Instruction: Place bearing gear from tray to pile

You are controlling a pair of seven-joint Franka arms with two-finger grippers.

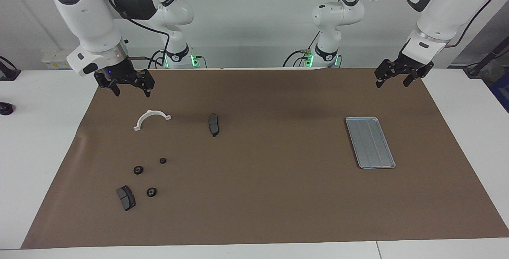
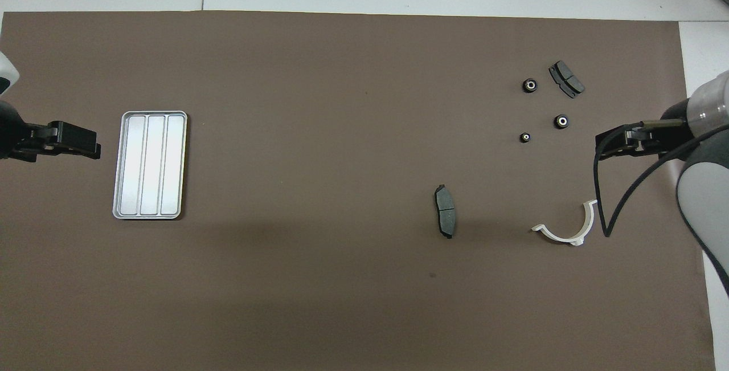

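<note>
Gears of the pile (image 1: pixel 150 174) lie loose on the brown mat (image 1: pixel 262 195) at the right arm's end, three of them, nothing gripping them. Right gripper (image 1: pixel 128 88) up over the mat's edge by the white half-ring bracket (image 1: pixel 151 119), fingers spread, empty. Left gripper (image 1: pixel 393 79) waits over its own end, fingers spread, empty. Tray (image 1: pixel 370 142) near it holds nothing. Two brake pads (image 1: pixel 214 124) also on mat.

A big brown paper mat (image 1: pixel 270 195) is spread over the white table (image 1: pixel 35 139). A white half-ring plastic bracket (image 1: pixel 151 119) is laid on it, with one dark grey curved brake pad (image 1: pixel 214 124) beside it toward mid-table. A second dark grey brake pad (image 1: pixel 125 197) is seen farther from the robots.
</note>
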